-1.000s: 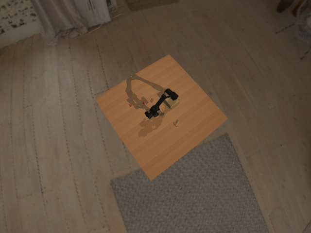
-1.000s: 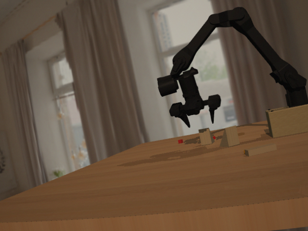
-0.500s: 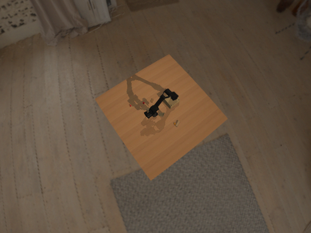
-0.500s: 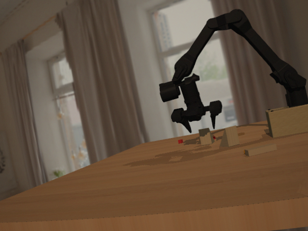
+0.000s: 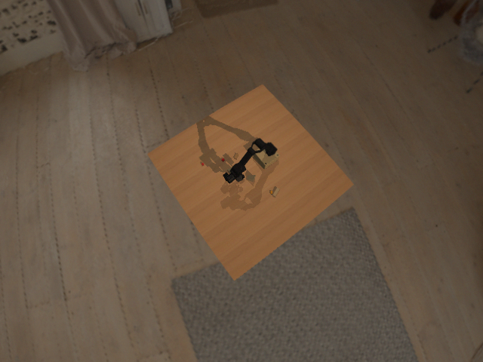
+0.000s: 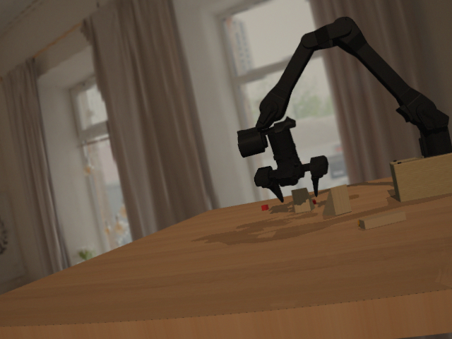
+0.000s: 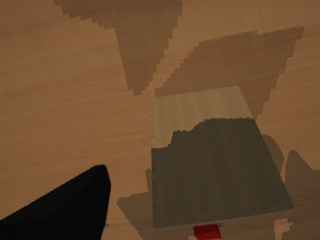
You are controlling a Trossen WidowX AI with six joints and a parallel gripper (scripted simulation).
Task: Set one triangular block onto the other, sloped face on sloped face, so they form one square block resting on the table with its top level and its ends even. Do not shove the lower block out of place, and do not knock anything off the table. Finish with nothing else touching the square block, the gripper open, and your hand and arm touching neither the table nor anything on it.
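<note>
One triangular block (image 6: 302, 205) (image 7: 200, 175) stands on the table, its broad face mostly in shadow in the wrist view. The other triangular block (image 6: 340, 200) (image 5: 250, 178) stands apart from it, to its right in the exterior view, with its sloped side facing left. My gripper (image 6: 299, 198) is open and empty. In the exterior view its fingertips appear on either side of the first block, around its upper part; whether they are level with it in depth I cannot tell. Only one finger shows in the wrist view. The arm hides the first block from the top view.
A red cube (image 5: 223, 160) (image 7: 207, 232) lies just beyond the first block, and another red cube (image 5: 202, 164) (image 6: 264, 207) lies farther out. A small tan piece (image 5: 235, 155) lies near the arm. A pale bar (image 5: 275, 191) (image 6: 383, 220) and a wooden box (image 6: 423, 179) are nearer the arm's base.
</note>
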